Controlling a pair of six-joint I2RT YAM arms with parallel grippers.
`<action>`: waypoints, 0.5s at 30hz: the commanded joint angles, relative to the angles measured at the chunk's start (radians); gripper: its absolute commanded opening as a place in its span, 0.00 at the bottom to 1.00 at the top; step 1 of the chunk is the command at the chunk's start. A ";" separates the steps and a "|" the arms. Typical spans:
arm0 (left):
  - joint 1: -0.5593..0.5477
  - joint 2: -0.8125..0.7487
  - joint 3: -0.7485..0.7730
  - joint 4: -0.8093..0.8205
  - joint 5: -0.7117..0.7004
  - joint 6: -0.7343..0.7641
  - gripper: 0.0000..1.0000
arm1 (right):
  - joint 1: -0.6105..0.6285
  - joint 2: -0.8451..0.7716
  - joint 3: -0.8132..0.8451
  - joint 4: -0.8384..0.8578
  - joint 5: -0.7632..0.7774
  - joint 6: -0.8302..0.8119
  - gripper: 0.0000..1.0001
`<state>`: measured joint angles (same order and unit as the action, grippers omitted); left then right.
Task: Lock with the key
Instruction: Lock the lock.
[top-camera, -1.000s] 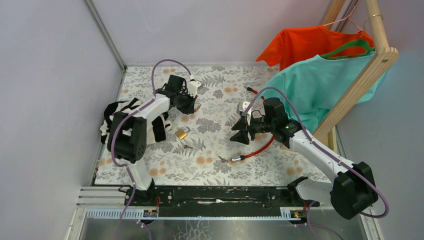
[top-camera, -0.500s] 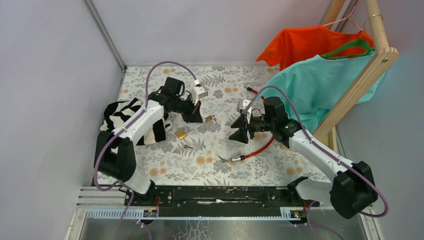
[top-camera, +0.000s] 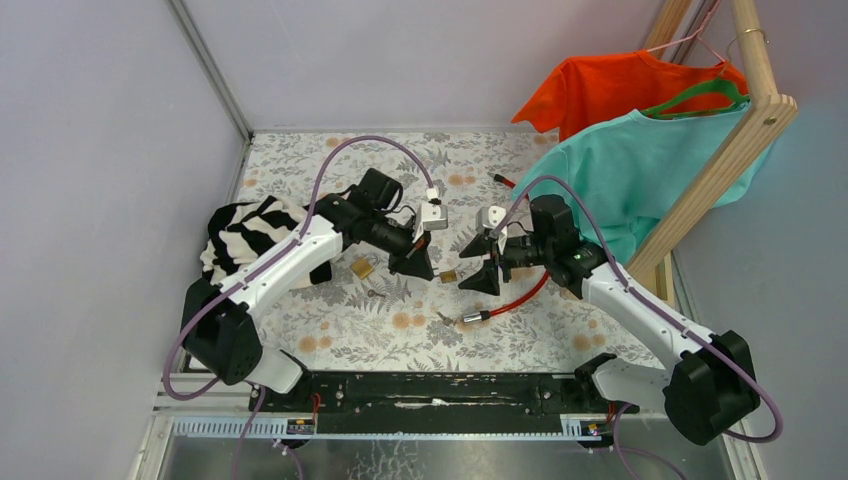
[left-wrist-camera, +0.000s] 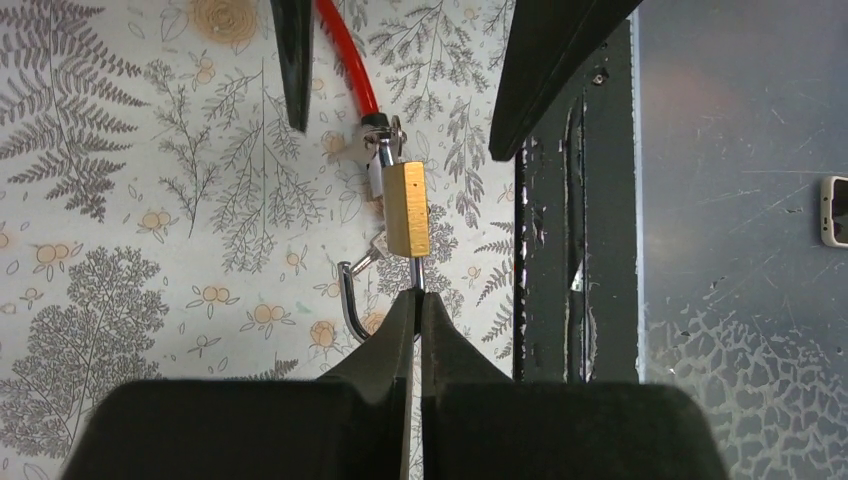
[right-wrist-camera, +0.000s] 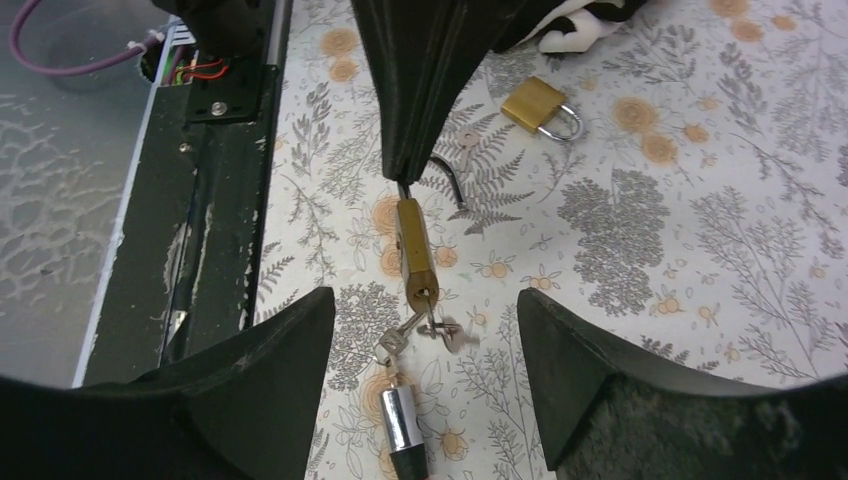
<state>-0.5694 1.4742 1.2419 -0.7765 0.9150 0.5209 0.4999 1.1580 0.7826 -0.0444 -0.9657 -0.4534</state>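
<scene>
Padlock (top-camera: 448, 276) between left hand (top-camera: 424, 270), right hand (top-camera: 480, 263)

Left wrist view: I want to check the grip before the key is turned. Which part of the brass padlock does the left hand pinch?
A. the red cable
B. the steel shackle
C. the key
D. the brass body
B: the shut left hand closes its tips on the thin shackle leg sticking out of the padlock, clear of the brass body.
</scene>
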 joint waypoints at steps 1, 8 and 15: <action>-0.015 -0.004 0.055 -0.007 0.036 0.006 0.00 | 0.043 0.018 0.033 -0.025 -0.051 -0.056 0.72; -0.026 -0.001 0.046 0.000 0.047 -0.004 0.00 | 0.070 0.034 0.027 0.009 -0.004 -0.047 0.62; -0.035 0.007 0.047 0.012 0.063 -0.014 0.00 | 0.084 0.045 0.019 0.052 0.022 -0.019 0.45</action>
<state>-0.5957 1.4773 1.2640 -0.7799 0.9295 0.5186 0.5690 1.1961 0.7826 -0.0502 -0.9581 -0.4797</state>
